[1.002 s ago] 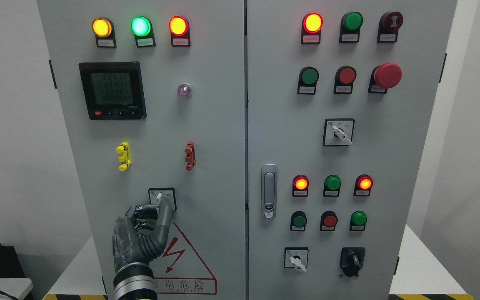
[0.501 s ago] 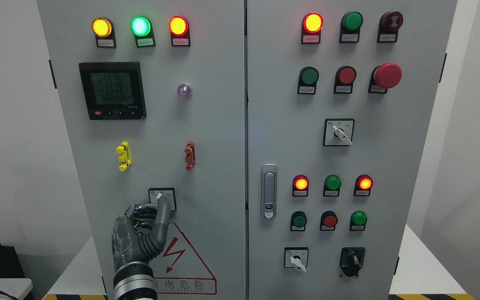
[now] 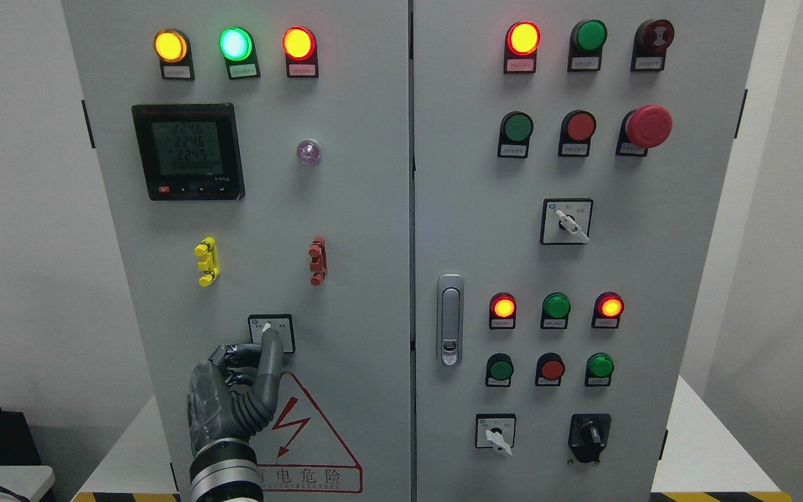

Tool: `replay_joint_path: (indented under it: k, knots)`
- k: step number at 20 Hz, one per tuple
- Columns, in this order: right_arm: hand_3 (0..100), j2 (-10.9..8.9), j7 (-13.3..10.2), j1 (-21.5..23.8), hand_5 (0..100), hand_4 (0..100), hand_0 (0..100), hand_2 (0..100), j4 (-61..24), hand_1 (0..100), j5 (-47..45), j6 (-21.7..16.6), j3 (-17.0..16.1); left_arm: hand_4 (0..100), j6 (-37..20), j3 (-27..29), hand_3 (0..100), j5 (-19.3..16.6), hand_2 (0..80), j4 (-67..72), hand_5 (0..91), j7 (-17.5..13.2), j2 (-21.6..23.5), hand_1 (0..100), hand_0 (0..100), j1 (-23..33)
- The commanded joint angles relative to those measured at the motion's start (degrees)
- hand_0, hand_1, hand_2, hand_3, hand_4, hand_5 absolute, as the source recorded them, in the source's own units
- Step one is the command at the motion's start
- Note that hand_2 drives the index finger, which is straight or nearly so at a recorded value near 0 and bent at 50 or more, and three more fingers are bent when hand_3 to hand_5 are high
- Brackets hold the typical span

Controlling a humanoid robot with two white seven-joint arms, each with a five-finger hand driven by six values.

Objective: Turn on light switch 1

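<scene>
Switch 1 (image 3: 271, 329), a small rotary selector in a black-framed plate, is sitting low on the left door of the grey cabinet (image 3: 360, 209), just above the red warning triangle (image 3: 307, 432). The left hand (image 3: 234, 397) is rising from the lower left, its index finger (image 3: 270, 355) extending to touch the white knob while the other fingers are curling in, gripping nothing.
</scene>
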Motion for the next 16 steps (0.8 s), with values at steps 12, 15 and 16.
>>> replay_joint_path:
  k: [12,15,16]
  knots:
    - [0,0.0,0.0,0.0,0,0,12,0,0.0,39,-1.1,0.0,0.0,74,0.8,-0.3,64,-0.1,50.0,0.0,79.2,-0.2,0.0,42,31,-0.6]
    - [0,0.0,0.0,0.0,0,0,12,0,0.0,39,-1.0,0.0,0.0,74,0.8,-0.3,64,-0.1,50.0,0.0,79.2,-0.1,0.0,40,31,-0.6]
    - [0,0.0,0.0,0.0,0,0,12,0,0.0,39,-1.0,0.0,0.0,74,0.8,-0.3,64,-0.1,50.0,0.0,79.2,-0.1,0.0,40,31,-0.7]
